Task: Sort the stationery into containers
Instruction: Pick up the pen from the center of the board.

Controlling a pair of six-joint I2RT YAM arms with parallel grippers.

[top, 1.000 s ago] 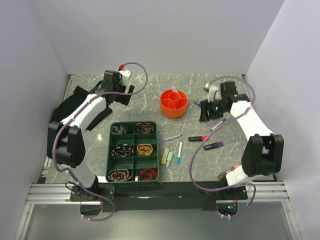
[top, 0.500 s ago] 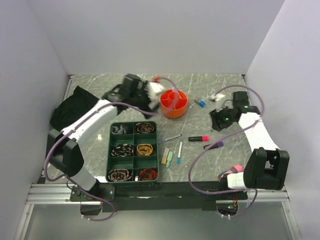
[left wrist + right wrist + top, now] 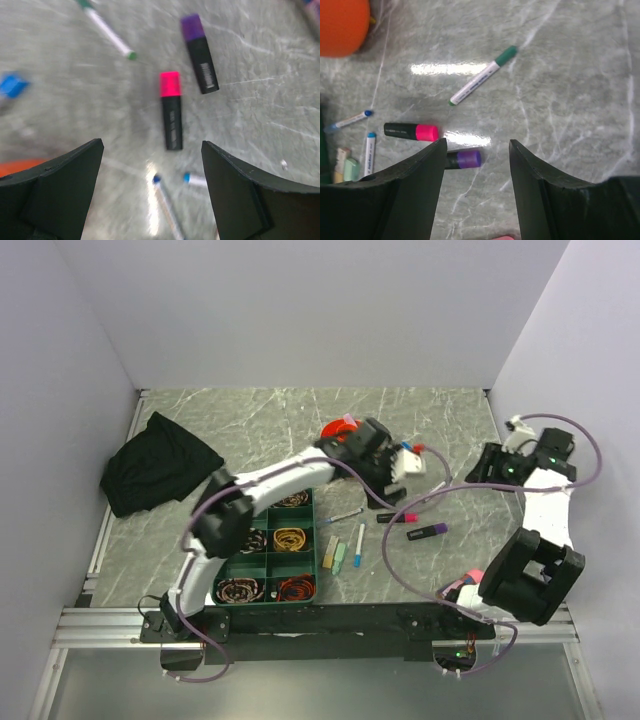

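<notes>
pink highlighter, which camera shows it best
Left wrist: the pink highlighter lies whole, largest and near mid-frame, if slightly blurred. The right wrist view shows it sharper but smaller, at the left. The top view shows it tiny.

We find the tray at the near middle of the table, with the cloth well off to its left and the pot just behind its far right corner. Just right of the tray lie the two erasers side by side, a pen right beside them and another pen a little farther back. Farther right sit one marker and a second marker, slightly nearer, with a third pen behind them.
</notes>
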